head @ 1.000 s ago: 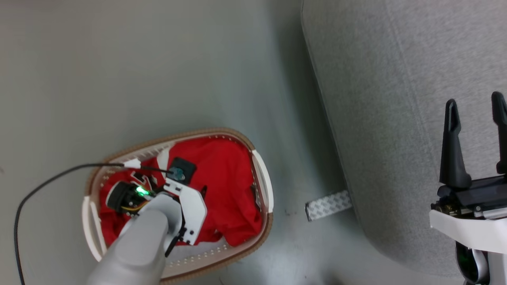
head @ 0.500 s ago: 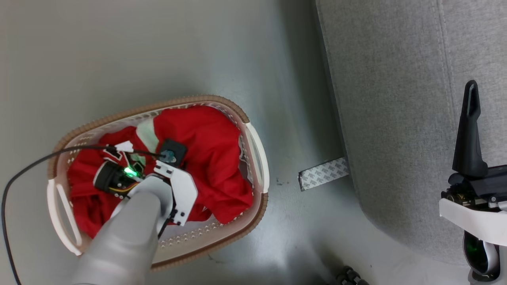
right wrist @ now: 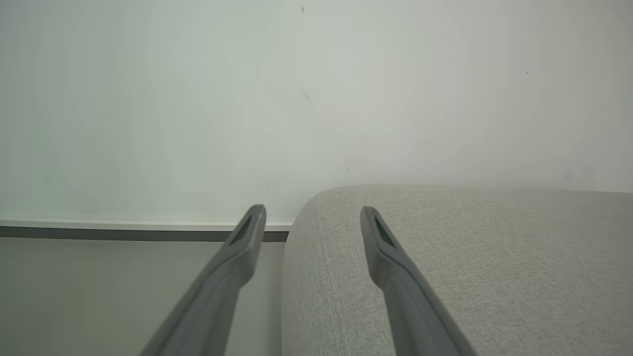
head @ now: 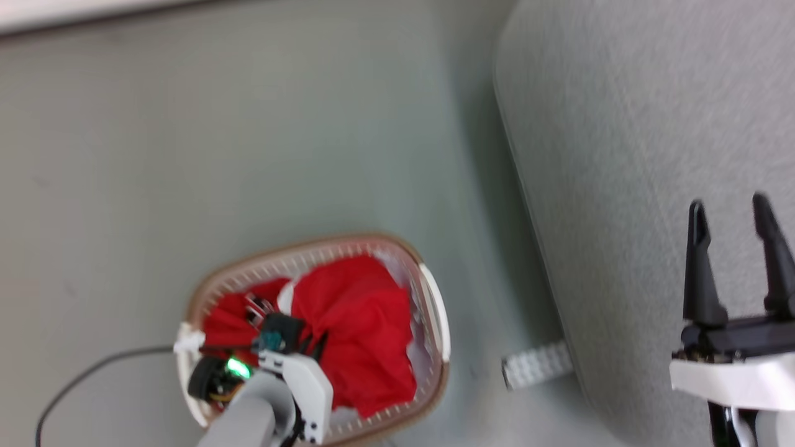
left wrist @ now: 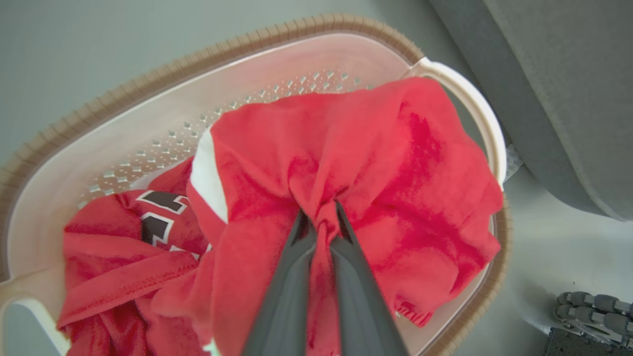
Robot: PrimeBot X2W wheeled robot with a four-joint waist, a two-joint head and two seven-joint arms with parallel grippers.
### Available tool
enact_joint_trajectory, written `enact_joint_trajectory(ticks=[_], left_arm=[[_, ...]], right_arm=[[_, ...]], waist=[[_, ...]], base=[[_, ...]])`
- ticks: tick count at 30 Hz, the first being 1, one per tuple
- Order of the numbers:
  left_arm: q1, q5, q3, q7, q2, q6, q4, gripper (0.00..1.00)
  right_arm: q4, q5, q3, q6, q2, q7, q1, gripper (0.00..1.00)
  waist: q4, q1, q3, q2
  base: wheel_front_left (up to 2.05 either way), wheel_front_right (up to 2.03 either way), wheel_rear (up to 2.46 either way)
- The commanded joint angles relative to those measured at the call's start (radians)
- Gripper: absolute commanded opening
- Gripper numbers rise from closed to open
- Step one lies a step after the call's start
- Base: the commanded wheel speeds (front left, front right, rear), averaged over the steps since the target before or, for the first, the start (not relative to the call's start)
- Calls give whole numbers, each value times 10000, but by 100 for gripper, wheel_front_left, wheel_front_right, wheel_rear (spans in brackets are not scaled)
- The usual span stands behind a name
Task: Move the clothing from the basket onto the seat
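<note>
Grey floor (head: 186, 155) is seen all around the basket (head: 298, 245), which is set near the seat (head: 621, 155) with a strip of floor left between them. A pale patterned strip (head: 537, 366) is stuck to the floor at the foot of the seat, right of the basket. A black cable (head: 87, 375) is run from the lower left to the left arm's wrist over the basket. The head view is blurred. Dark ridged parts (left wrist: 588, 306) are noted on the floor past the basket rim (left wrist: 148, 84); what they are cannot be told. The clothing (left wrist: 385, 163) is in the basket, bunched up and raised in the middle, one edge draped by the white loop handle (left wrist: 474, 109). It is bright red and crumpled, with a white panel (left wrist: 205, 178) and a black-and-white emblem (left wrist: 158, 217) lower down. The left gripper (left wrist: 319, 217) is closed on a pinched fold of it, fingers (left wrist: 292, 277) nearly together. The right gripper (head: 727, 205) is held over the seat (right wrist: 470, 257), fingers apart, nothing between them; a pale wall (right wrist: 316, 99) and baseboard (right wrist: 123, 232) are seen beyond.
</note>
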Motion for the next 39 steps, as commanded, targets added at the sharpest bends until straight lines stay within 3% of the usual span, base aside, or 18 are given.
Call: enact_joint_trajectory(ticks=[1,12,21,25,30,39], left_arm=[[517,-291,45,-111,-60,-39,-250,0],[2071,-1099,165,369,17,217,-2788,0],[3472,-1403,411,2105,900,791,-7351,0],[3878,-1477,445,2983,1277,1006,-9475,0],[4011,-1476,403,3833,1631,1085,-11360,0],[3993,-1567,109,4470,1643,998,-12729,0]], right_arm=[[196,-130,-70,-21,-15,4,382,100],[876,-374,-119,-21,-18,4,1817,100],[1243,-582,299,-21,-18,5,2665,100],[1503,-424,1030,-21,-273,5,2725,100],[2091,322,2615,-23,-1075,4,2396,100],[2568,3405,6033,-23,-2503,262,892,100]], waist=[[847,0,-2118,0],[1442,0,-4600,0],[1452,0,-5701,0],[1445,0,-5820,0],[1469,0,-5900,0],[1517,0,-5971,0]], base=[[0,0,0],[0,0,0],[0,0,0],[0,0,0],[0,0,0],[0,0,0]])
